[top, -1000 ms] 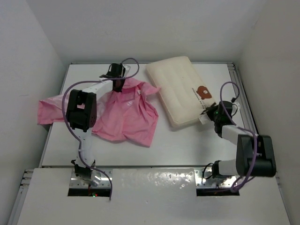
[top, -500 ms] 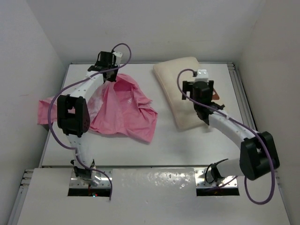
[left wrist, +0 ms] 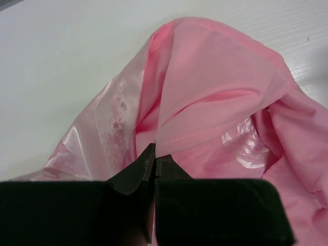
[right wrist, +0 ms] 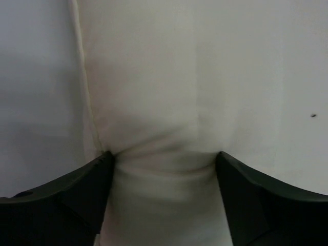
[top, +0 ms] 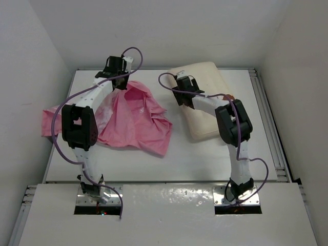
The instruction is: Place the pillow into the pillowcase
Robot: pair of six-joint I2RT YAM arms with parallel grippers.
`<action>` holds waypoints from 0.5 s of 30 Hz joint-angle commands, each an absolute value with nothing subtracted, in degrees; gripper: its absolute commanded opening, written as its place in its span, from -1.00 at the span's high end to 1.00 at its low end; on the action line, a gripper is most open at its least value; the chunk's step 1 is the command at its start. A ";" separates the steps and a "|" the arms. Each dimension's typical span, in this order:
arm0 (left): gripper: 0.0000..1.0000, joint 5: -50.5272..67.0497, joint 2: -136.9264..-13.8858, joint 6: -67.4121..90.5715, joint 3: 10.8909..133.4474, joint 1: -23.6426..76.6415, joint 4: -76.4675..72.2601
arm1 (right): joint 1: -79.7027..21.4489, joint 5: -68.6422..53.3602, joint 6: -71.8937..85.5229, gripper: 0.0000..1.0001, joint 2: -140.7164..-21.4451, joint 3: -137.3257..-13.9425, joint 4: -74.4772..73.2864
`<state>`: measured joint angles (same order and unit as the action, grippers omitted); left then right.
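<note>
the task is being judged as barely begun: the pillow (top: 201, 122) is lying wholly outside the pillowcase (top: 134, 119), just beside it on the right half of the table (top: 205, 159). a hem of the pink fabric is being pinched tight by the left gripper (left wrist: 154, 156) near the far edge. the right gripper (right wrist: 164, 164) is being held wide, pressed into the pillow's left edge with foam puckering between the jaws; no firm hold is being shown. the opening is yet to be spread and the pillow slid in. the pillow's long axis is running near-to-far, its far end leaning slightly left.
</note>
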<state>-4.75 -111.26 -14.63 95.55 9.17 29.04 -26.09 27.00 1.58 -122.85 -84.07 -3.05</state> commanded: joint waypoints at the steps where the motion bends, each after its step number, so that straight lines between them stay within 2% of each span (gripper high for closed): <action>1: 1.00 -4.40 -107.40 -13.54 95.19 9.05 27.42 | -25.84 23.04 1.67 -0.46 -124.89 -87.46 -10.19; 2: 1.00 -4.48 -107.40 -13.54 95.10 9.05 27.25 | -25.84 20.68 1.58 0.16 -123.15 -84.58 -9.67; 4: 1.00 -4.66 -107.58 -13.62 95.27 9.05 26.90 | -25.49 12.02 0.44 0.62 -119.38 -80.27 -7.48; 5: 1.00 -4.57 -107.67 -13.62 95.36 8.97 26.81 | -25.31 9.87 -2.08 1.00 -114.22 -75.63 -6.69; 10: 1.00 -4.48 -108.10 -13.80 96.06 9.23 26.46 | -25.05 0.27 -6.94 1.00 -92.85 -58.82 -1.23; 11: 1.00 -4.31 -108.45 -13.89 96.15 9.32 26.63 | -24.79 -7.05 -9.29 1.00 -85.24 -54.10 -1.49; 13: 1.00 -4.74 -108.72 -13.97 96.59 9.32 26.63 | -24.35 -13.68 -12.73 1.00 -78.69 -49.51 -5.61; 14: 1.00 -4.75 -108.89 -14.15 96.68 9.40 26.63 | -24.52 -18.76 -15.79 0.90 -75.44 -48.79 -7.89; 15: 1.00 -4.92 -109.07 -14.32 97.11 9.40 26.63 | -24.61 -20.03 -16.43 -0.14 -70.62 -48.34 -12.09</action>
